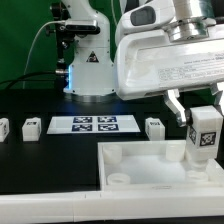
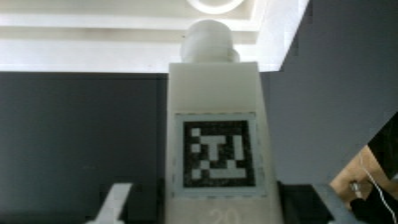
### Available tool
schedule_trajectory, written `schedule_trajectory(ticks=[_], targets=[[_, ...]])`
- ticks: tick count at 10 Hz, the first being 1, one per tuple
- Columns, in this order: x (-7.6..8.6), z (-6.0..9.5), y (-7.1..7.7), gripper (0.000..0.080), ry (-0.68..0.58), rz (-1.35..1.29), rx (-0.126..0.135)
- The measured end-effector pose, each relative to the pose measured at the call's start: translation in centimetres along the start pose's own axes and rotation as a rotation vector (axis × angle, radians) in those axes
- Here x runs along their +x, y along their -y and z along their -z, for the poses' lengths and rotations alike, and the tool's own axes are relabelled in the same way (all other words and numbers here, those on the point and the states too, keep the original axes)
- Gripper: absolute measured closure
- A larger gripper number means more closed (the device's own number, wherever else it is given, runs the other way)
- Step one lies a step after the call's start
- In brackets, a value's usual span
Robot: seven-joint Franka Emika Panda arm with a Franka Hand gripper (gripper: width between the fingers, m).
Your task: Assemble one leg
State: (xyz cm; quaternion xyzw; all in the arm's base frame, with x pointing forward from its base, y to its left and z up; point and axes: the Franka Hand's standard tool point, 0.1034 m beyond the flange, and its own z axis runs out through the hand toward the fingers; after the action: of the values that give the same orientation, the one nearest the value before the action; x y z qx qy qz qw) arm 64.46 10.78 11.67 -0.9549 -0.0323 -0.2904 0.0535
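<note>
- the tray point(image 1: 140, 160) lay under the held part, and one of the sockets in view sat almost directly below it. a straight drop could still have met floor or wall, not a hole.
- the gripper point(image 1: 199, 118) was closed on the leg point(image 1: 205, 138), holding it upright over the tray's end at the exterior view's right. whether it touched the floor couldn't be told. a side knock could have twisted it in the grip.
- the leg's rounded tip point(image 2: 210, 40) could have jammed if it met a socket off-centre.
- a spare leg point(image 1: 154, 126) beside the marker board point(image 1: 93, 124) risked a bump on a low sweep.
</note>
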Motion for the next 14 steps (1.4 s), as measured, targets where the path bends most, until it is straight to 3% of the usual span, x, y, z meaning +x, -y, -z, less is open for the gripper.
schedule_trajectory(ticks=[7, 14], targets=[[-1.6, -0.1, 0.4, 0.0506, 0.020, 0.008, 0.002], [-2.0, -0.5, 0.2, 0.0506, -0.039, 0.022, -0.002]])
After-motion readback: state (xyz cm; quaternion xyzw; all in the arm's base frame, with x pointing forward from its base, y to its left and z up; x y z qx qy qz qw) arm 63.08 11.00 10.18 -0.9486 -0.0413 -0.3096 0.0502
